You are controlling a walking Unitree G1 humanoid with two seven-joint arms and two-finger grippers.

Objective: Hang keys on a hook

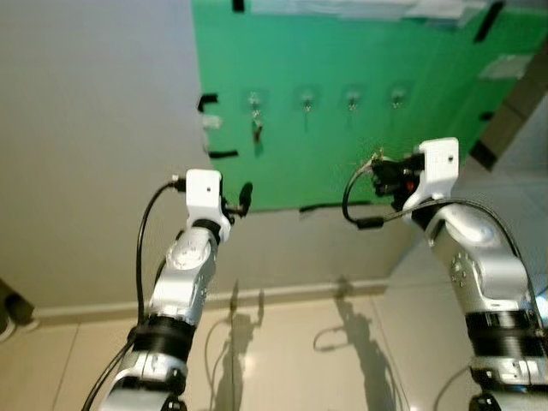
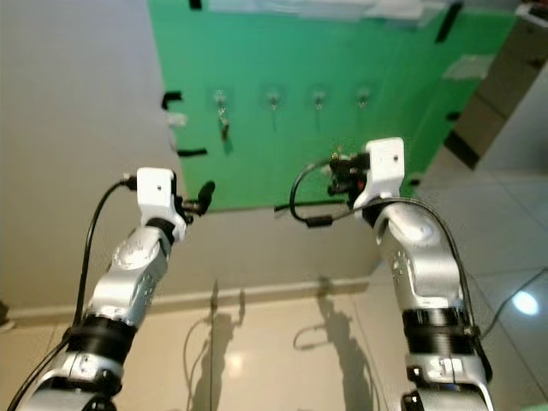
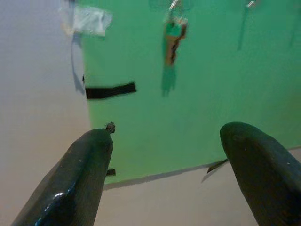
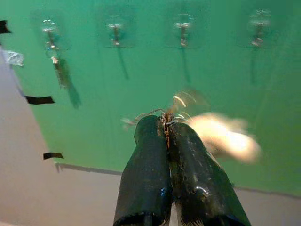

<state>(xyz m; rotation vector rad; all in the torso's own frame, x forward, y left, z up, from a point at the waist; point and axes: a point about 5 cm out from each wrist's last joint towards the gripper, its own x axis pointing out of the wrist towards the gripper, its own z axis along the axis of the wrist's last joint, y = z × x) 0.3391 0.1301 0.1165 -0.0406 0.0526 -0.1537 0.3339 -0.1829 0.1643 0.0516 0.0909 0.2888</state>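
Note:
A green board [image 1: 342, 145] on the wall carries a row of clear hooks. One set of keys [image 1: 255, 128] hangs from the leftmost hook [image 1: 253, 103]; three hooks to its right, such as the hook [image 1: 306, 101], are bare. My right gripper [image 1: 377, 167] is raised in front of the board below the hooks, shut on a key ring [image 4: 165, 117] with a blurred pale tag [image 4: 221, 136] dangling from it. My left gripper [image 1: 244, 199] is held up near the board's lower left corner, open, with nothing between its fingers [image 3: 84, 174].
Black tape strips [image 1: 221, 154] hold the board's edges to the grey wall [image 1: 94, 137]. A baseboard runs along the tiled floor [image 1: 282, 351] below. A dark object [image 1: 13, 310] sits on the floor at far left.

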